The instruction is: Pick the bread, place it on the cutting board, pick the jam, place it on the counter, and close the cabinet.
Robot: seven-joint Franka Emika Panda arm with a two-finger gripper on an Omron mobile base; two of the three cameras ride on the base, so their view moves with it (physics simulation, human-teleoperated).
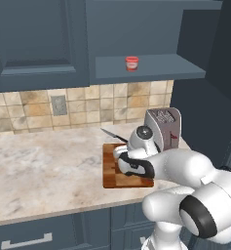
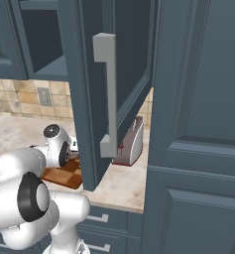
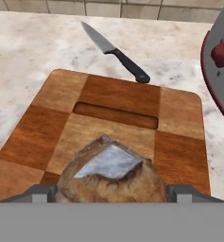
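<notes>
The bread (image 3: 108, 175) sat low over the board (image 3: 123, 97), the jaws flanking it; release looked due, then the jam (image 1: 132, 63), upper centre.

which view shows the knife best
The hand view: the knife lies whole on the counter just beyond the cutting board, grey blade and black handle both clear. The left base view shows it as a thin dark sliver behind the board, partly hidden by the arm. I cannot make it out in the right base view.
</notes>
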